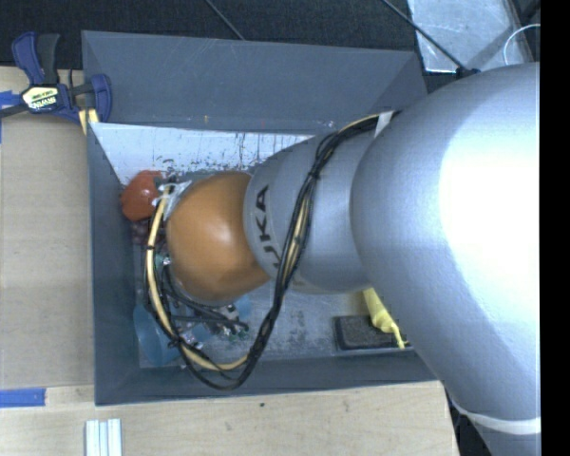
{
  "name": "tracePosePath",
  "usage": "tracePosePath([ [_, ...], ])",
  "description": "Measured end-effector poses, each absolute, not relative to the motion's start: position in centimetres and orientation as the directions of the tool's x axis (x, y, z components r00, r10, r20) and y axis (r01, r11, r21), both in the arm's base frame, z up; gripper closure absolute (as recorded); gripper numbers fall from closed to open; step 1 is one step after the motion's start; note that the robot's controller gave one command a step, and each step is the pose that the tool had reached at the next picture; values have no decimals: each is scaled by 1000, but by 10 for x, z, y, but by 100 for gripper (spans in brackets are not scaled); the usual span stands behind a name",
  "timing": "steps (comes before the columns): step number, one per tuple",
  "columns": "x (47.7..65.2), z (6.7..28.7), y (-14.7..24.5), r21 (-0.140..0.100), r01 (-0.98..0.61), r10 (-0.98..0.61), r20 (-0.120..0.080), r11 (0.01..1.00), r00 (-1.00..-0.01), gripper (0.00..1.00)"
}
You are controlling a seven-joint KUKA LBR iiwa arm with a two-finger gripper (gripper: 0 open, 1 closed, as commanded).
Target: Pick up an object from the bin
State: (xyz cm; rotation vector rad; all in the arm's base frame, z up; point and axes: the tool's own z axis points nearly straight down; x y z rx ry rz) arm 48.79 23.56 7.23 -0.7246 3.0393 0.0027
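A dark part of my gripper (205, 319) shows among cables, low over the front left of the bin. Just to its left, in the front left corner, lies a pale blue see-through thing (150, 342), partly behind the cables. A red-orange ball (139, 196) rests against the left wall further back. What lies straight under the gripper is hidden.
A flat black block (363, 332) lies near the front wall towards the right, with a yellow piece (380, 313) beside it. The arm and its orange wrist cover hide the middle and right of the bin. The back wall rises steeply behind.
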Motion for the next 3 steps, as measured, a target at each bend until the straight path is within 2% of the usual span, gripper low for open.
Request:
tracePosePath([
  [1, 487, 73, 236, -8, -526, -526, -11, 850, -850, 100],
  [2, 487, 73, 236, -8, -526, -526, -11, 851, -851, 100],
  [3, 485, 94, 237, -5, -525, -525, -8, 851, -851, 100],
])
